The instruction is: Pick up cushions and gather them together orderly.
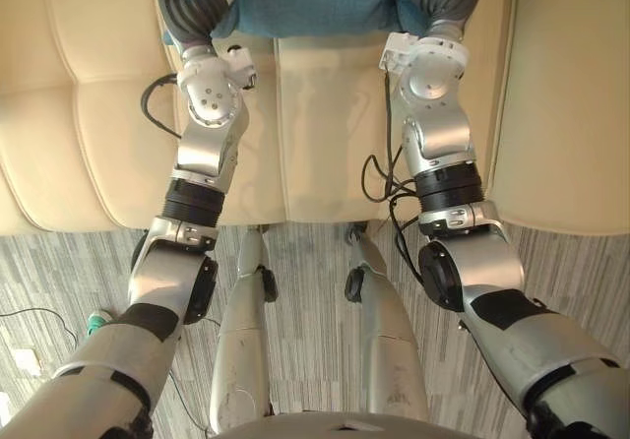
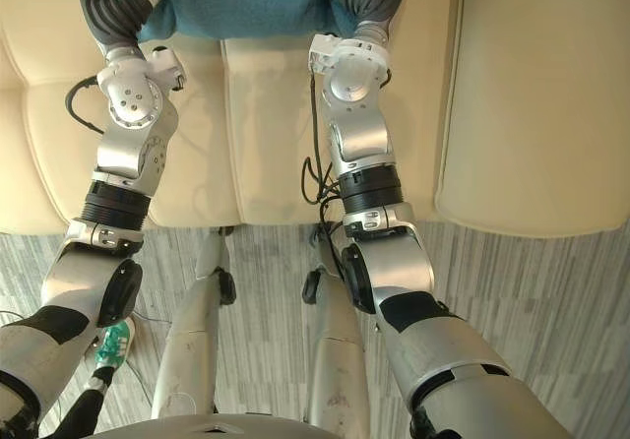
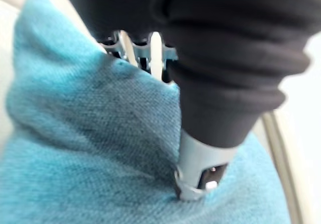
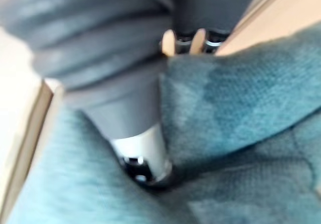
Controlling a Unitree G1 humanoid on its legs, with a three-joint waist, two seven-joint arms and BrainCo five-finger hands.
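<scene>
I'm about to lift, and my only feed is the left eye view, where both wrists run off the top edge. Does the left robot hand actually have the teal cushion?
Observer: Yes. Its wrist view shows the left robot hand pinching a fold of the teal cushion, with the thumb dug into the cloth.
Operator: And the right one?
Observer: Its wrist view shows the right robot hand gripping the same way, with the thumb pressed into the cloth and the fingers beyond the cushion's edge.

Teal cushion (image 1: 295, 1) on cream sofa (image 1: 98, 144) seat
</scene>
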